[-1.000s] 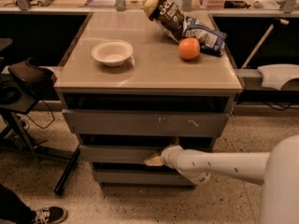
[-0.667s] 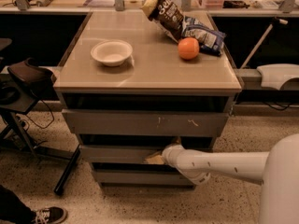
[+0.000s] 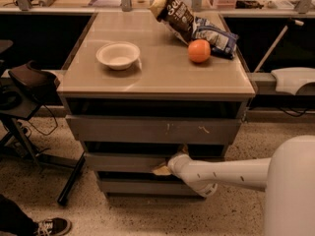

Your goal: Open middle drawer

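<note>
The one camera is looking down from above and in front of the cabinet (image 3: 162,77) (fairly near), facing its drawer fronts; the gripper (image 3: 163,169) is resting at the middle drawer (image 3: 123,161).

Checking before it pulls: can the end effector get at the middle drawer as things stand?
Probably yes. The end effector sits at the top edge of the middle drawer, with nothing visible between them.
</note>
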